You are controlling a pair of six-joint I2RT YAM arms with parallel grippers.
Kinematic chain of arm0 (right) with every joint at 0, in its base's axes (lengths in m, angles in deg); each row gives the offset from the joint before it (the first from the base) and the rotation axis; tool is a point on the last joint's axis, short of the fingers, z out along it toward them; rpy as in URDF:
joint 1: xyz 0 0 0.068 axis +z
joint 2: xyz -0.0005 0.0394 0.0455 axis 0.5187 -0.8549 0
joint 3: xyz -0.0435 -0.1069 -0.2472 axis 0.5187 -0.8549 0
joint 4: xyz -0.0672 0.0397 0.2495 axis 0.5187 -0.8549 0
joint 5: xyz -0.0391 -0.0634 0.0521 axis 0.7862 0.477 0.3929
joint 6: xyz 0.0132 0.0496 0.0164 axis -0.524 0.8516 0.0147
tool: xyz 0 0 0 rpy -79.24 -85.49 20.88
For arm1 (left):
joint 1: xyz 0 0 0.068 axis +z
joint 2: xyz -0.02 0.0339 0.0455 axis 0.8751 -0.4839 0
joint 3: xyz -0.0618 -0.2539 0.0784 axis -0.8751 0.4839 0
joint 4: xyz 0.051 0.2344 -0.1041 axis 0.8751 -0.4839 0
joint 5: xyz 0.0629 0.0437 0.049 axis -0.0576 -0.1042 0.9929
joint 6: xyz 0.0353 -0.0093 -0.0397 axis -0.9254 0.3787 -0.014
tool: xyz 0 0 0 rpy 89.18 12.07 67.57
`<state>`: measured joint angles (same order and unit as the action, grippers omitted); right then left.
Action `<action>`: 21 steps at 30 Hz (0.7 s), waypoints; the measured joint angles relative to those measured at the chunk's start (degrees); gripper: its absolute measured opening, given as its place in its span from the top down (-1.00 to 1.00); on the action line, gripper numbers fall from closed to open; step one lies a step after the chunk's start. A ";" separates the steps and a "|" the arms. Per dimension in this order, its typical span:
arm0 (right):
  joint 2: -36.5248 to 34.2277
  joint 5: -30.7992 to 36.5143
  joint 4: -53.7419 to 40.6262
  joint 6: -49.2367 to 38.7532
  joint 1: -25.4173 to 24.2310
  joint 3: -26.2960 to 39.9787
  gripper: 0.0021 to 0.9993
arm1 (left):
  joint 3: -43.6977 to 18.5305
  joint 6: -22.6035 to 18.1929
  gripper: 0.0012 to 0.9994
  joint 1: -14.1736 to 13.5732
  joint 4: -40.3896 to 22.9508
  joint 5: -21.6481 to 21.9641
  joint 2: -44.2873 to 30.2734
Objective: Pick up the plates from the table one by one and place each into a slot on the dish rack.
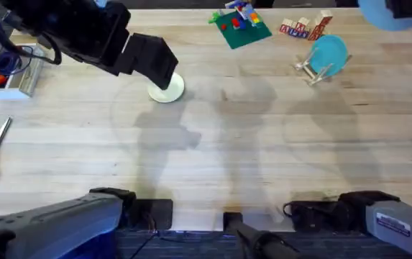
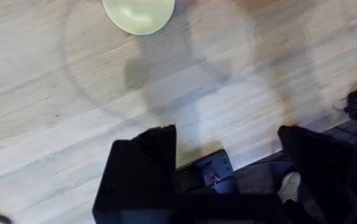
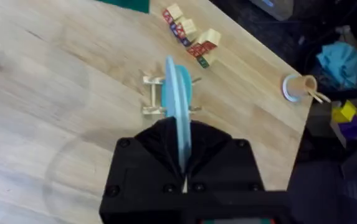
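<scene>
No writing is legible. The left gripper [image 2: 228,149], spread, hovers near the cream plate [image 1: 167,88] upper left; the right gripper [image 3: 183,158] pinches a light-blue plate [image 3: 179,93] in the air.

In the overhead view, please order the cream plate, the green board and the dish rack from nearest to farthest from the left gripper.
1. Cream plate, right beside the left gripper.
2. Green board, at the far edge, middle.
3. Dish rack, far right, holding a turquoise plate.
</scene>
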<state>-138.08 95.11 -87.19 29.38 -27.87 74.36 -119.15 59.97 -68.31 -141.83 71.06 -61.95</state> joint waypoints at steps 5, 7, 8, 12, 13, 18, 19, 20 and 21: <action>0.00 0.22 0.64 0.00 -1.85 -0.01 0.93 | 0.00 0.00 -0.99 0.00 0.00 0.00 0.00; 0.00 0.22 0.85 0.00 -1.84 -0.02 0.93 | 0.00 0.00 -0.99 0.00 0.00 0.00 -0.02; 0.00 0.22 0.87 0.00 -1.84 0.00 0.93 | 0.00 0.00 -0.99 0.00 0.00 0.00 -0.01; -0.04 0.22 0.93 0.00 -1.84 -0.01 0.93 | 0.00 0.00 -0.99 0.00 0.00 0.00 0.00; -0.13 0.24 1.16 0.00 -1.84 0.00 0.93 | 0.00 0.00 -0.99 0.00 0.00 0.00 0.00; -1.43 0.24 2.68 0.00 -1.85 0.00 0.93 | 0.00 0.00 -0.99 0.00 0.00 0.00 -0.01; -1.82 0.22 2.75 0.00 -1.87 0.00 0.93 | 0.00 0.00 -0.99 0.00 0.00 0.00 -0.01; -2.15 0.22 2.78 0.00 -1.96 0.00 0.93 | 0.00 0.00 -0.99 0.00 0.00 0.00 -0.02; -2.41 0.24 2.80 0.00 -2.10 0.00 0.93 | 0.00 0.00 -0.99 0.00 0.00 0.00 0.00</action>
<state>-140.49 95.35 -84.40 29.38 -29.97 74.36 -119.15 59.97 -68.31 -141.83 71.06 -61.96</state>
